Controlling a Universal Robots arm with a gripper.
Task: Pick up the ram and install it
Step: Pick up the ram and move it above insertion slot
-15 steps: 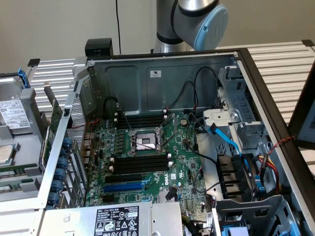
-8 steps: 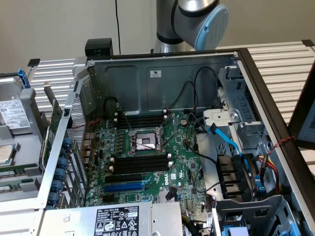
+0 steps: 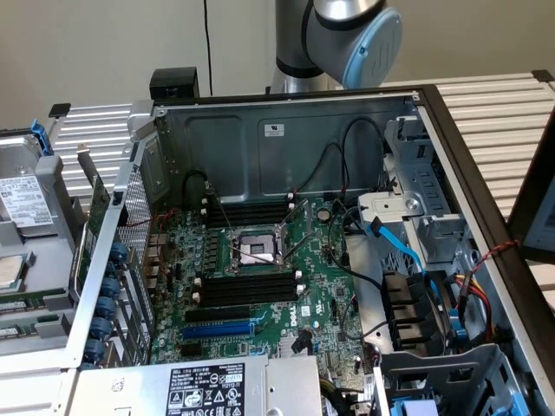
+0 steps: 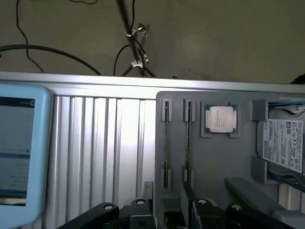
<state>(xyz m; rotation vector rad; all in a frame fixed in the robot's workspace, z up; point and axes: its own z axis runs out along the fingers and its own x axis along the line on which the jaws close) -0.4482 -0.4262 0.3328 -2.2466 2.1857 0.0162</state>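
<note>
gripper [image 4: 170, 215] is open: black fingers [image 4: 141, 210] are spread wide with nothing between them. in the wrist view it hangs over the grey tray [image 4: 214, 164], at one end of the two stick holders. the ram [image 4: 165, 143] is in that tray, standing on edge in a holder, so it shows as a thin line. a second stick [image 4: 187, 143] stands just beside it, parallel, in its own holder. can't tell whether the fingers touch either one. next along the tray are a cpu chip [image 4: 219, 119] in its recess, then a hard drive [image 4: 285, 145]. the tray lies on a ribbed metal table [image 4: 105, 143]. a light-blue framed screen [image 4: 21, 152] shows at the frame edge. in the exterior view the open pc case [image 3: 286, 139] lies on its side with the motherboard [image 3: 321, 260] facing up. two banks of long black slots [image 3: 247, 288] with white end clips flank the cpu socket [image 3: 256, 250]. a blue expansion slot [image 3: 217, 329] sits nearer the camera. the arm [image 3: 347, 35] rises behind the case.
</note>
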